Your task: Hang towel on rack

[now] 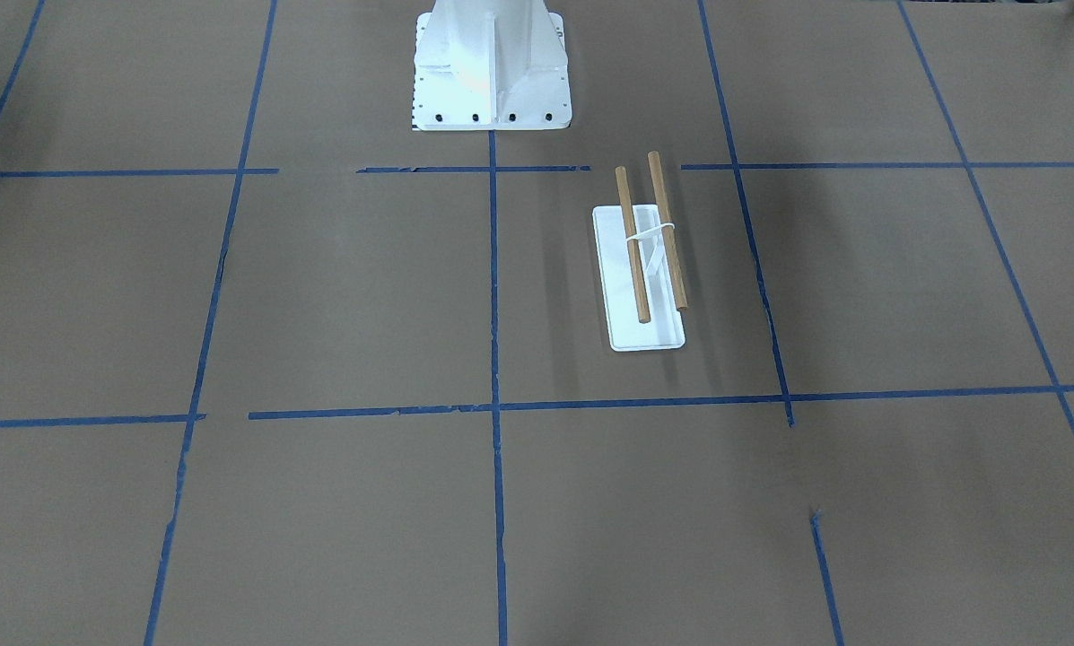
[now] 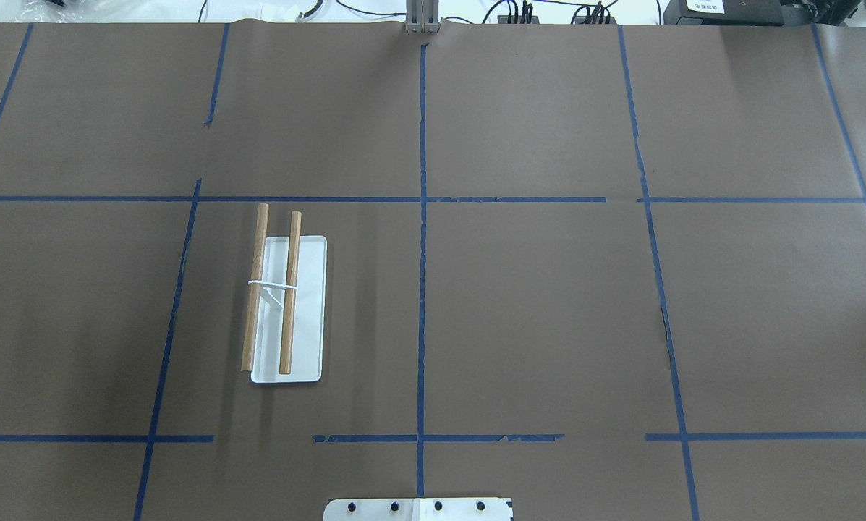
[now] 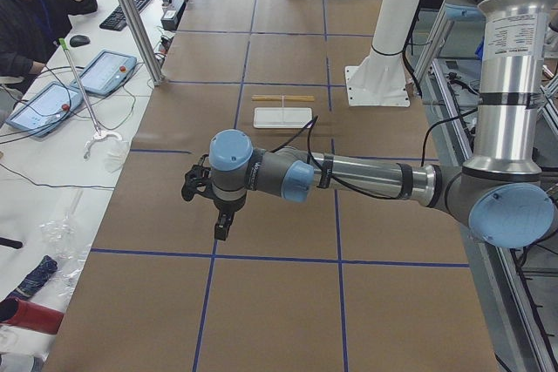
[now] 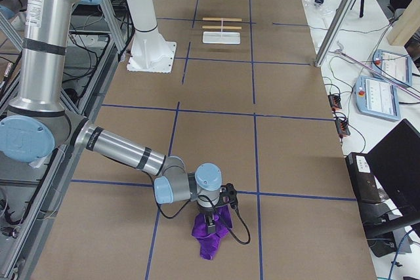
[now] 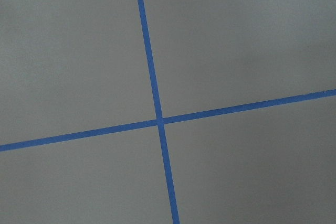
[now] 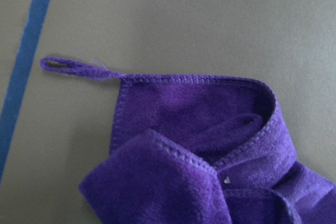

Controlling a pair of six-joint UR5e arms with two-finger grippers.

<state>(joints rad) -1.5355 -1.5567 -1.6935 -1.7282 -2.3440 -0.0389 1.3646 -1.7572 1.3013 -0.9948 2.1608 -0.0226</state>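
The rack (image 2: 288,304) stands on the brown table with its flat white base and two parallel wooden dowels; it also shows in the front view (image 1: 649,269) and both side views (image 3: 283,116) (image 4: 222,33). The purple towel (image 4: 211,239) lies bunched on the table at the far right end, its hanging loop (image 6: 68,66) flat on the paper. My right gripper (image 4: 211,223) points down onto the towel; I cannot tell if it is open or shut. My left gripper (image 3: 223,227) hangs above bare table, far from the rack; I cannot tell its state. Neither wrist view shows fingers.
The big white bolted pedestal (image 1: 492,72) stands beside the rack. Blue tape lines (image 5: 157,119) grid the brown paper. An operator (image 3: 35,6) and tablets sit beyond the table's edge. A metal post (image 4: 341,11) and a laptop (image 4: 394,162) stand along the operators' side.
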